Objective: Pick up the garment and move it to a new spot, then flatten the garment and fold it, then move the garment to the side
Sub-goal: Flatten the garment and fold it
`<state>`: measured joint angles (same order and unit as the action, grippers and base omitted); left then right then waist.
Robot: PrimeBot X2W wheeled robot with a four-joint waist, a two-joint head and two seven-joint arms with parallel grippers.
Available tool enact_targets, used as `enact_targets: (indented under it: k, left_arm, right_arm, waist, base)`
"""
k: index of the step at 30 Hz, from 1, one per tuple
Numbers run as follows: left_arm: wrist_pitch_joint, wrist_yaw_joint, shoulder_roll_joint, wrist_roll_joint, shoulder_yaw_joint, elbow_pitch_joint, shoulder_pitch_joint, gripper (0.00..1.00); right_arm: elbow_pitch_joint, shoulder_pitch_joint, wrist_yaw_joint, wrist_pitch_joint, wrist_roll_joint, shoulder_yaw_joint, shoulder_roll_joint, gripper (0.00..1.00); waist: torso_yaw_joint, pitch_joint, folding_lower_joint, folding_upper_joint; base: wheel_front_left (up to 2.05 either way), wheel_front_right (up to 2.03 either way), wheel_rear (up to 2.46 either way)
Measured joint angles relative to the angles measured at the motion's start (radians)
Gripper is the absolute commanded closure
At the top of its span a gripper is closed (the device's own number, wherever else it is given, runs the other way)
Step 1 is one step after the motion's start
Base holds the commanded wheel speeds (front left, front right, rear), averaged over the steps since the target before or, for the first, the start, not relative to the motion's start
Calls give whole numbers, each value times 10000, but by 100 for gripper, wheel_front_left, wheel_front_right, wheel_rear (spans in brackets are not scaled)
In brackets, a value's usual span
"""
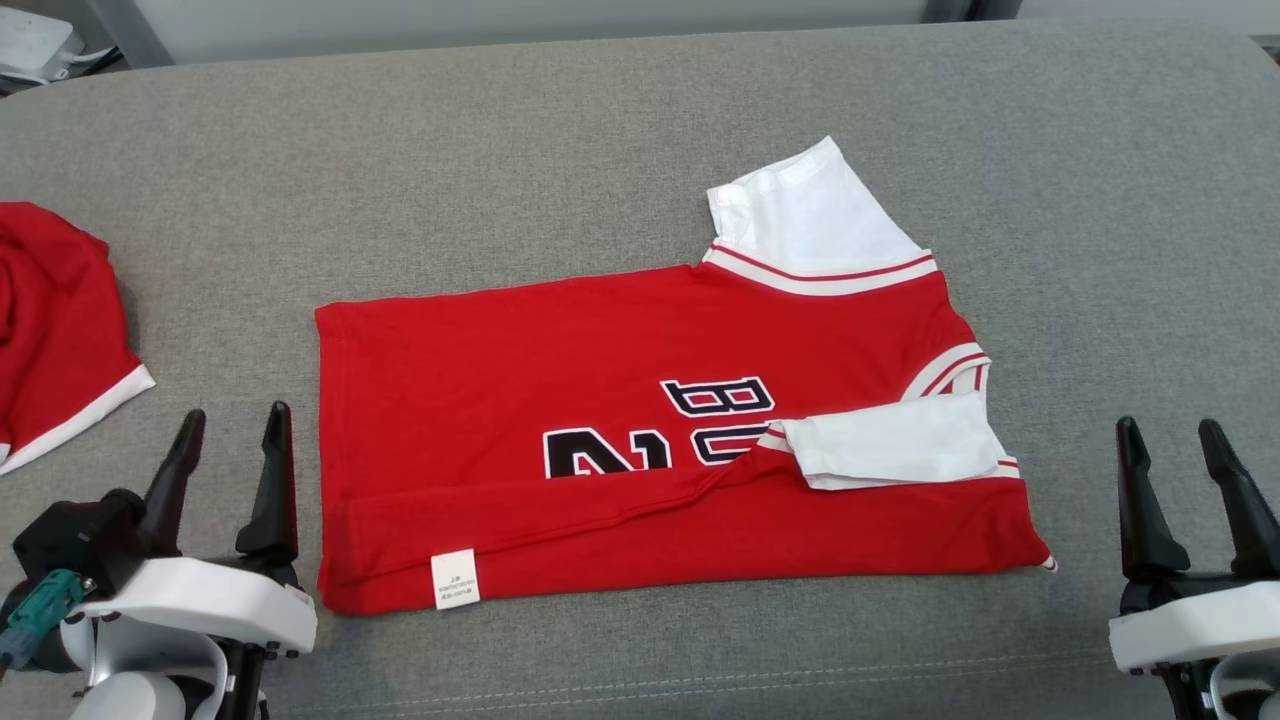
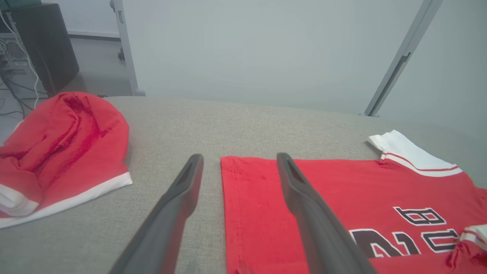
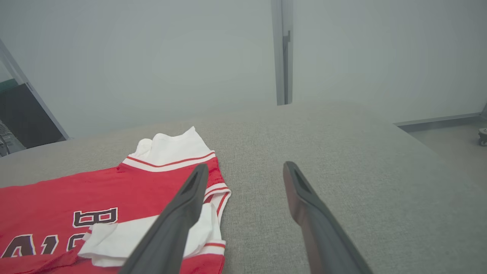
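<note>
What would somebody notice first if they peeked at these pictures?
The bright red jersey with black letters lies partly folded in the middle of the grey padded surface, with one white sleeve tucked over its front. Next come the left claw and right claw, open and empty on either side of its near edge. A second red garment sits bunched at the left edge.
</note>
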<state>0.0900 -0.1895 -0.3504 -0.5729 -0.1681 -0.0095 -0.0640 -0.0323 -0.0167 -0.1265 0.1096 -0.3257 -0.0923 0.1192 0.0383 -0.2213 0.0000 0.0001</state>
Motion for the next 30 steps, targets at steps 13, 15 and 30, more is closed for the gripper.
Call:
enact_targets:
  k: [13, 15, 30]
  left_arm:
    - [422, -274, -182, 602, -109, -96, -939, 0]
    - [341, -274, -182, 612, -128, -98, -939, 0]
    - [-897, 326, -205, 362, -834, 278, -2902, 0]
  right_arm:
    - [-54, -1046, 0, 1189, 928, 305, -196, 0]
    - [-186, -1172, 0, 1214, 930, 384, -249, 0]
    - [-1630, -3788, 0, 464, -161, 554, 1114, 0]
  waist:
    - [261, -19, 0, 0]
    - [282, -94, 0, 0]
    - [-244, -1363, 0, 0]
  base:
    - [0, 0, 0]
    - [0, 0, 0]
    - [0, 0, 0]
